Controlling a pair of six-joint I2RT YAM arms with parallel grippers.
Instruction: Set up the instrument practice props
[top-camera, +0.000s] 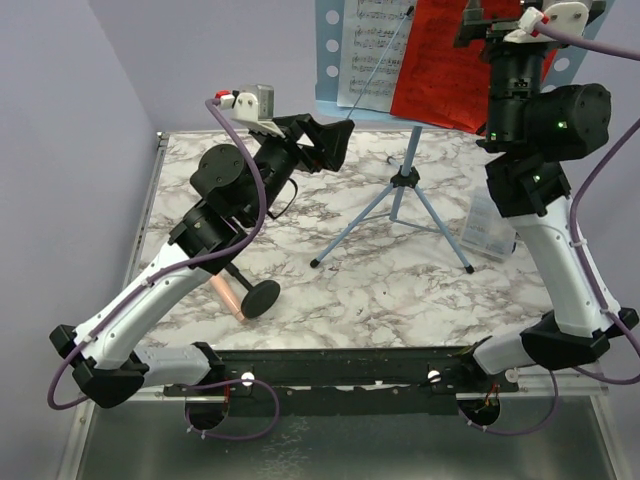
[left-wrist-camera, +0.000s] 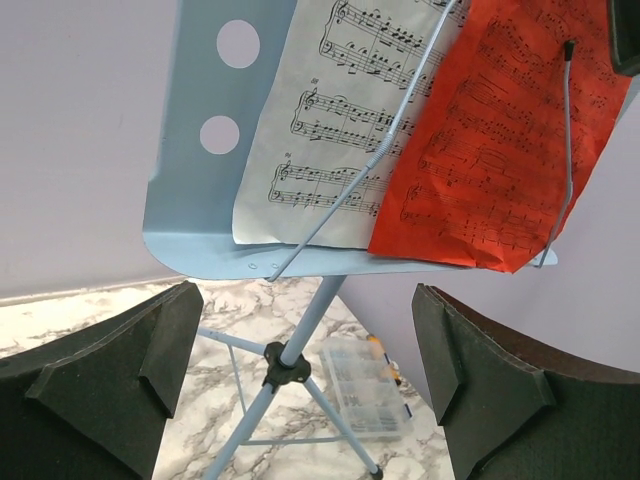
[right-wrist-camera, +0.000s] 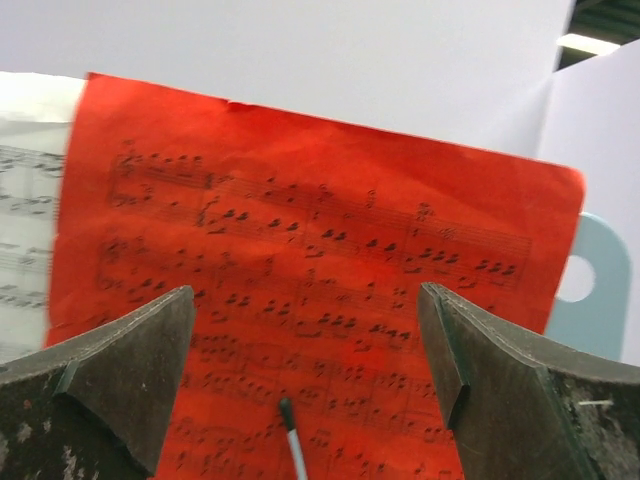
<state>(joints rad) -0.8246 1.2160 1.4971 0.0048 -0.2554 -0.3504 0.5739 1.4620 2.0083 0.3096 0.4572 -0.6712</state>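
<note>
- Left hand (top-camera: 328, 142) is open and empty; the microphone (top-camera: 231, 296) lies on the tabletop, well behind and below it.
- Ahead of it, the music stand (left-wrist-camera: 200, 220) carries the white sheet music (left-wrist-camera: 320, 130).
- Right hand (right-wrist-camera: 305, 292) is open and empty, with the red sheet (right-wrist-camera: 320, 230) close ahead.
- The sheets look placed; the next move is probably to stand the microphone upright.

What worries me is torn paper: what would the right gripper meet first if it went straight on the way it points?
Probably the red sheet, centred ahead of the open right gripper; the thin holder wire just below centre may sit nearer, depth is unclear.
</note>
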